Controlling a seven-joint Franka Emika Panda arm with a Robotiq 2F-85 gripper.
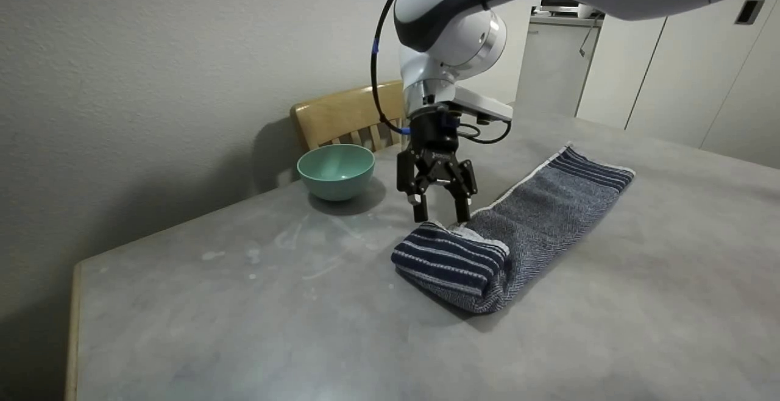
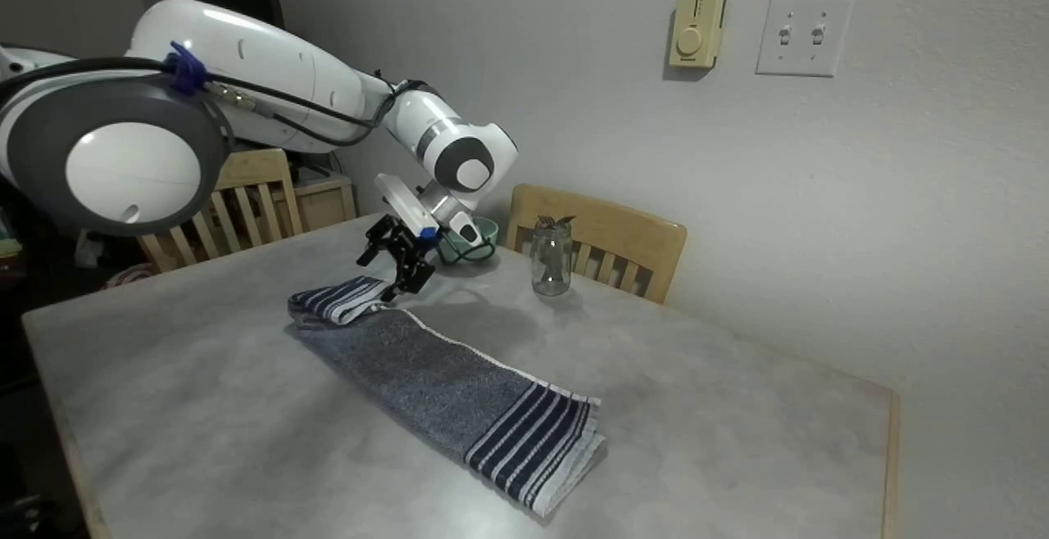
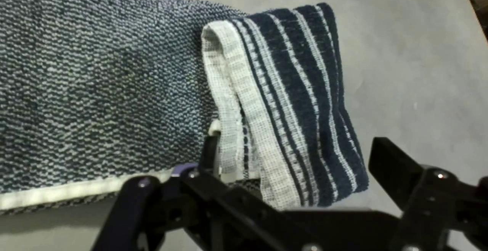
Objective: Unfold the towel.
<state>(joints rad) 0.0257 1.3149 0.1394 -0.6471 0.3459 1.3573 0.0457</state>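
The blue-grey towel lies as a long strip on the table. It shows in the other views too. Its far end has dark bands with light stripes and lies flat. Its near striped end is folded back over the strip, with a white hem facing up the strip. My gripper points down at the folded end and is open. In the wrist view the jaws stand apart, one finger by the white hem, the other beyond the fold's outer edge. Whether the fingertips touch cloth is unclear.
A teal bowl stands behind the gripper near the wall-side table edge, partly hidden by the wrist in an exterior view. A glass jar with forks stands near that edge. Wooden chairs stand behind the table.
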